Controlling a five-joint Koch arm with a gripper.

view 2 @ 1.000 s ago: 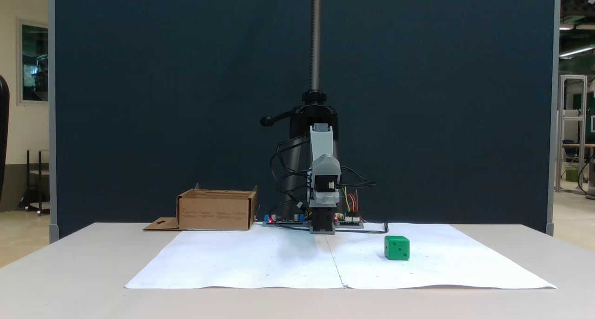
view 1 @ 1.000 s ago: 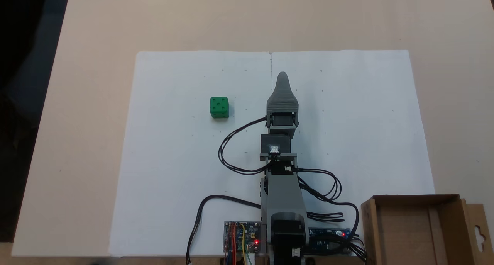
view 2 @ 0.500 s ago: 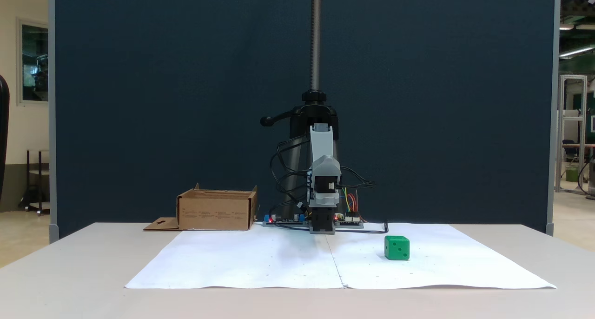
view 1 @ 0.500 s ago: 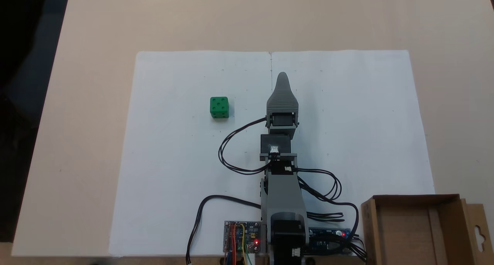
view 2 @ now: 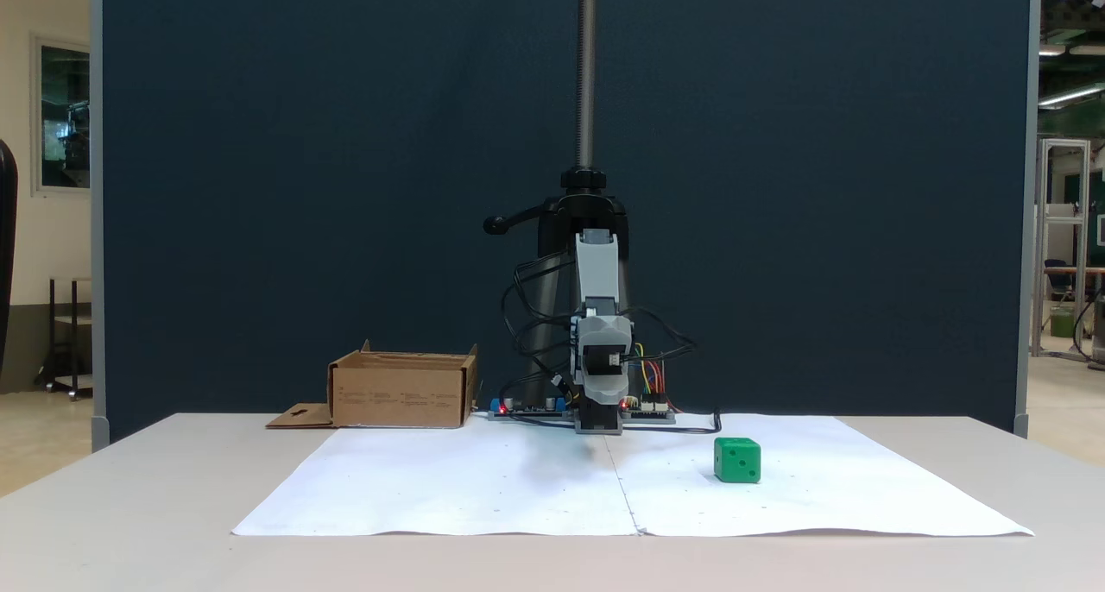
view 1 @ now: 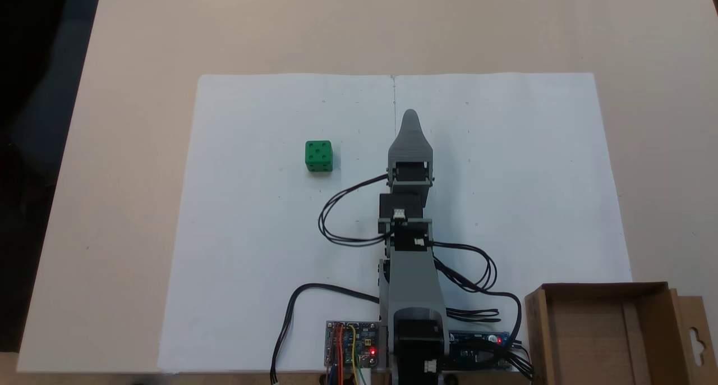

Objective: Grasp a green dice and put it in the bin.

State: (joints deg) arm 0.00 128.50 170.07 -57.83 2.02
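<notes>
Green dice (view 1: 318, 156): on white paper, well left of the pincer (view 1: 410, 117) in the top-down fixed view; pincer state indeterminate.

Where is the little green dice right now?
The green dice sits on the white paper, left of the end effector in the fixed view from above, far from the bin.

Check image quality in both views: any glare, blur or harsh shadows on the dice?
In both fixed views the green dice is sharp with readable pips and no glare. From above, the white paper is bright but not blown out. From the front, a faint soft shadow lies under the arm.
</notes>
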